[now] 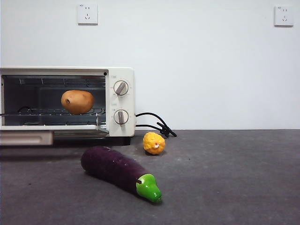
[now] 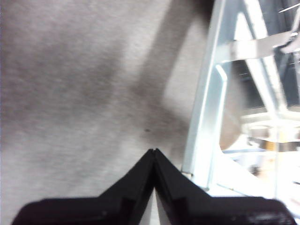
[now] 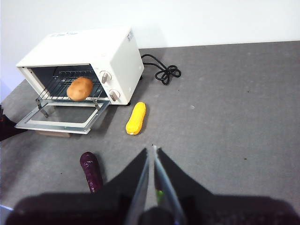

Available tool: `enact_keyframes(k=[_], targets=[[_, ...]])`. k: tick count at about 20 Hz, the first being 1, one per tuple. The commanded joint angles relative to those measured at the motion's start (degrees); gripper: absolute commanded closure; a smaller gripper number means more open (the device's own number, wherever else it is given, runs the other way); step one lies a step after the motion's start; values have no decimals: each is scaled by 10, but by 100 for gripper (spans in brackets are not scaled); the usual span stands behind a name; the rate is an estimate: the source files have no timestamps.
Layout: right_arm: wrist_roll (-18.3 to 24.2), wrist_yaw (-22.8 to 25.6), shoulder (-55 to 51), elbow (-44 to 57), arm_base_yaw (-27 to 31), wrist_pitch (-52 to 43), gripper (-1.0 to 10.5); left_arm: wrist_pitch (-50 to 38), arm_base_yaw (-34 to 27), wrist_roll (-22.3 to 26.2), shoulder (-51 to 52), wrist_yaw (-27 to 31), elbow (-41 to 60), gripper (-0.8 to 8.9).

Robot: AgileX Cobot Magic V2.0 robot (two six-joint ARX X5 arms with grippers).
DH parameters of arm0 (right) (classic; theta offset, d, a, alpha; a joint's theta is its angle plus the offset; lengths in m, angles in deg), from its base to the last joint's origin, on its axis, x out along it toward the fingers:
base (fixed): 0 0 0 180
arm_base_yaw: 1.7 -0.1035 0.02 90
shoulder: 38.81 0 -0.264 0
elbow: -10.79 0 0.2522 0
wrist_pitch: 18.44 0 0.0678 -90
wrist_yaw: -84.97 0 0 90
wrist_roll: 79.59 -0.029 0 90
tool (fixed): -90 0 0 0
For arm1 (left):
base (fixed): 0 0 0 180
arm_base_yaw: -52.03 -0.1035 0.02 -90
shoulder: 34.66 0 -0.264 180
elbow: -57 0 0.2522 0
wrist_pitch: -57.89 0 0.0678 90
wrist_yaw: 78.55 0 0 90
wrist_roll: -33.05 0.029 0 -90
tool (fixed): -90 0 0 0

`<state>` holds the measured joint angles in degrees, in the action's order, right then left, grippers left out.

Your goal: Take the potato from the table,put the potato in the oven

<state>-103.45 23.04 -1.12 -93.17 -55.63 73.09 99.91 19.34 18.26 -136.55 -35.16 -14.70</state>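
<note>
The brown-orange potato [image 1: 77, 101] lies on the wire rack inside the cream-white oven [image 1: 119, 75], whose glass door [image 1: 26, 138] hangs open and flat. The right wrist view also shows the potato [image 3: 80, 88] in the oven [image 3: 84, 47]. My left gripper [image 2: 153, 152] is shut and holds nothing; it hovers over the grey table [image 2: 70, 93] just beside the open door's frame [image 2: 201, 126]. High above the table's middle, my right gripper [image 3: 153, 150] is shut and holds nothing. Neither arm appears in the front view.
A purple eggplant [image 1: 112, 167] with a green tip lies in front of the oven. A bumpy yellow fruit [image 1: 153, 143] sits by the oven's right corner. The black cord [image 1: 157, 124] coils behind it. The table [image 1: 234, 178] stretches to the right.
</note>
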Motion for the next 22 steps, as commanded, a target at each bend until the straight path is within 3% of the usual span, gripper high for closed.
enact_keyframes(k=[1,5,16,22], targets=[[-6,0,0,5,0,14,918,5,7,-5,-1,-48,-14,822],[-6,0,0,5,0,14,918,8,7,-21,9,-77,-38,822],[-6,0,0,5,0,14,918,5,25,-81,40,-77,-157,822],[-6,2,0,5,0,14,918,-21,66,-93,40,-23,-200,822]])
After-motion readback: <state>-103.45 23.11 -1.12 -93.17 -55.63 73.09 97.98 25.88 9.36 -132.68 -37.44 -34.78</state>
